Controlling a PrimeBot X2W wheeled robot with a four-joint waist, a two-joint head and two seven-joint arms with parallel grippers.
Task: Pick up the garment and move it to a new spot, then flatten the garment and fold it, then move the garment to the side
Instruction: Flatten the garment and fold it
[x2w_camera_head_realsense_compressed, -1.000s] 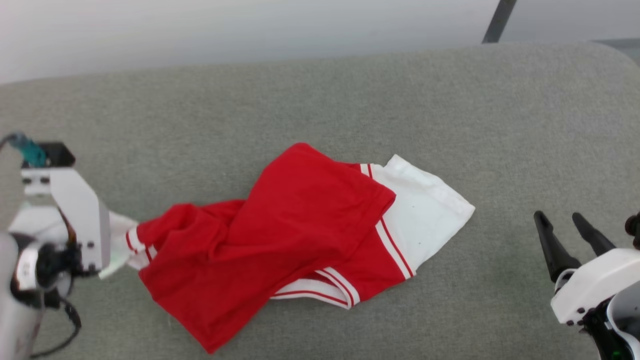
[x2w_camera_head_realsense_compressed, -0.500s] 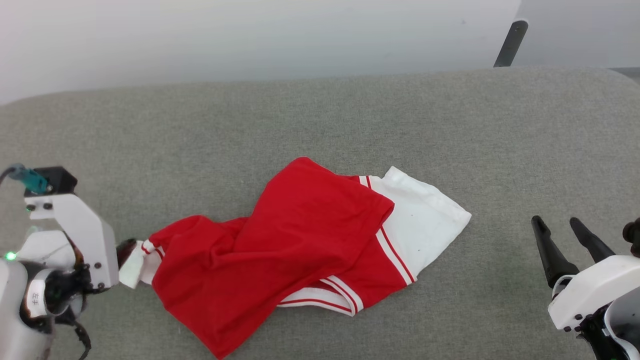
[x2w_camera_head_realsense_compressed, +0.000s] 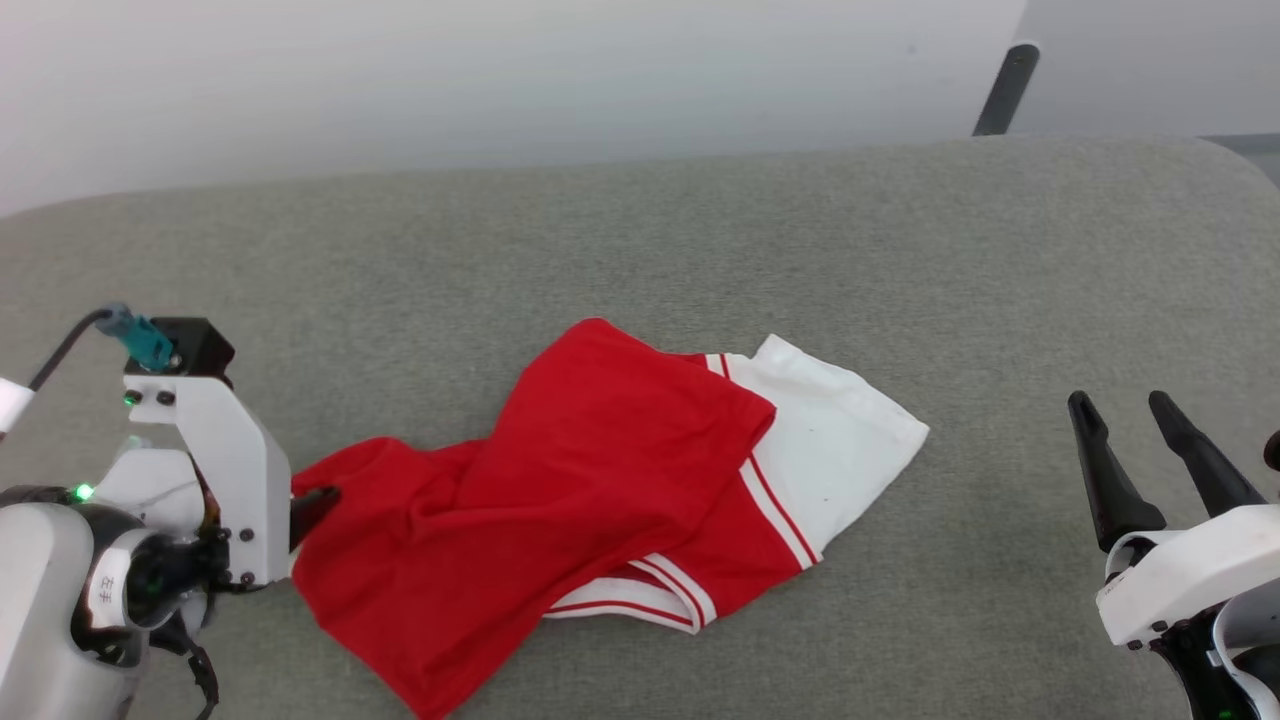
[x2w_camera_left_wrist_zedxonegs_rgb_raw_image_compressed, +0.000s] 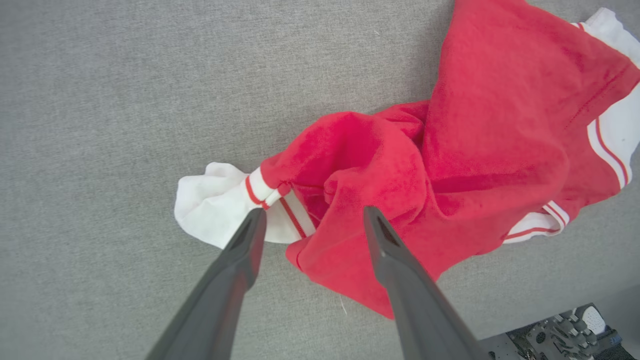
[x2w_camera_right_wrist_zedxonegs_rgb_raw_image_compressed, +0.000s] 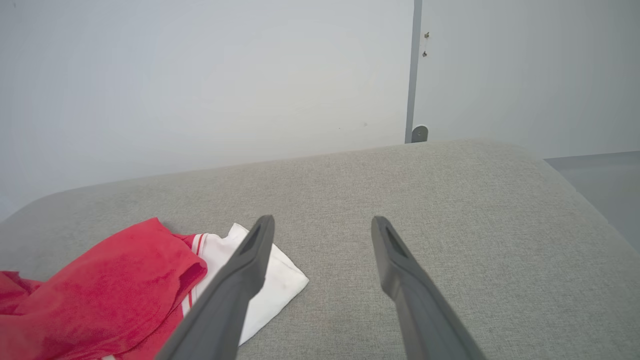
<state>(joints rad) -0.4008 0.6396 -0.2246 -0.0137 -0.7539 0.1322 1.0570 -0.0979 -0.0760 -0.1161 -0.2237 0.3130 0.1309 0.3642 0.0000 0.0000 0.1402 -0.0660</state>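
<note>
1. The left gripper (x2w_camera_left_wrist_zedxonegs_rgb_raw_image_compressed: 314, 214): jaws apart, holding nothing, tips either side of the bunched sleeve end of the soft bright-red fabric shirt (x2w_camera_head_realsense_compressed: 600, 450) with white sleeve panels.
2. The right gripper (x2w_camera_head_realsense_compressed: 1120, 405): jaws apart, empty, well apart from the shirt's white sleeve.
3. The shirt lies rumpled on the grey upholstered surface (x2w_camera_head_realsense_compressed: 700, 230).

The right end effector (x2w_camera_right_wrist_zedxonegs_rgb_raw_image_compressed: 322, 220) has its two dark fingers spread wide, with bare grey fabric-covered table (x2w_camera_right_wrist_zedxonegs_rgb_raw_image_compressed: 450, 210) between them. At lower left lies the garment (x2w_camera_right_wrist_zedxonegs_rgb_raw_image_compressed: 110, 280), rumpled red cloth with a white sleeve panel (x2w_camera_right_wrist_zedxonegs_rgb_raw_image_compressed: 280, 282) and striped trim; one finger crosses in front of that panel. Behind stands a pale wall (x2w_camera_right_wrist_zedxonegs_rgb_raw_image_compressed: 200, 75) with a grey vertical strip (x2w_camera_right_wrist_zedxonegs_rgb_raw_image_compressed: 413, 70).
</note>
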